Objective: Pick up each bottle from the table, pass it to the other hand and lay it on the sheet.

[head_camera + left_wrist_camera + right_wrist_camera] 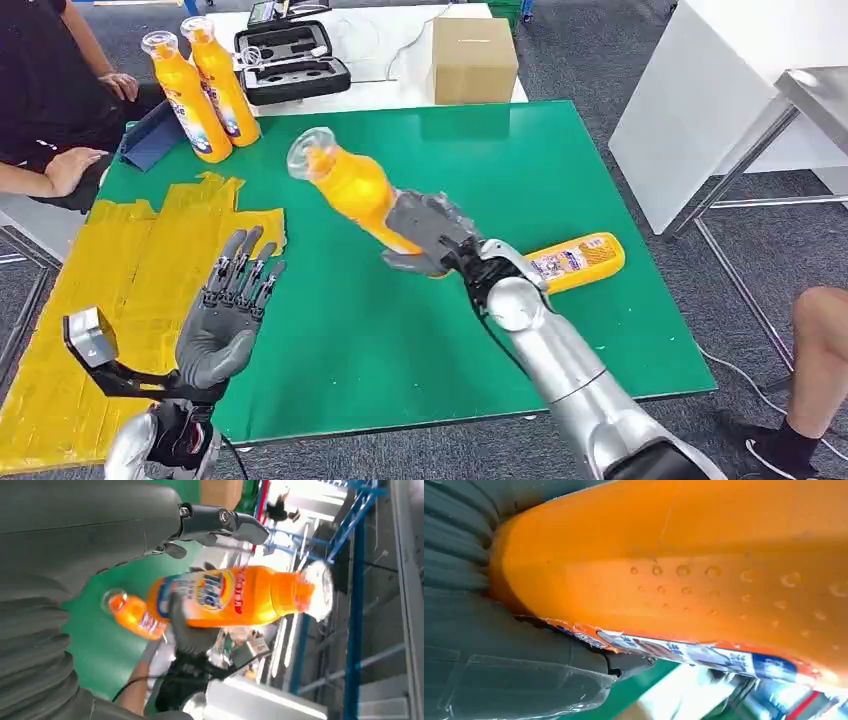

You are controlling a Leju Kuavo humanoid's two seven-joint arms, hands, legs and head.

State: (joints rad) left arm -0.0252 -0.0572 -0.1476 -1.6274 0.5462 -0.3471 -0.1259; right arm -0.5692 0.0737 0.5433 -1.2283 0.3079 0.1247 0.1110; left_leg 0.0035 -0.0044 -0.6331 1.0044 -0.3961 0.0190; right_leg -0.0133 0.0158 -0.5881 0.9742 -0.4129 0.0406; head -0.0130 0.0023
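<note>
My right hand (430, 235) grips an orange bottle (355, 190) by its lower body and holds it above the green table (560, 150), clear cap tilted up toward the far left. The left wrist view has the same bottle (235, 597) lying across the picture, and its orange side (684, 565) looms close in the right wrist view. My left hand (228, 310) is open, fingers spread and raised over the yellow sheet (120, 290), apart from the bottle. Another orange bottle (575, 262) lies on the table behind my right forearm. Two more bottles (205, 85) stand upright at the far left.
A person sits at the far left, one hand (70, 165) by the table edge. A black case (290, 62) and a cardboard box (473, 58) rest on a white table beyond. A person's leg (815, 370) is at the right. White furniture (700, 100) stands right.
</note>
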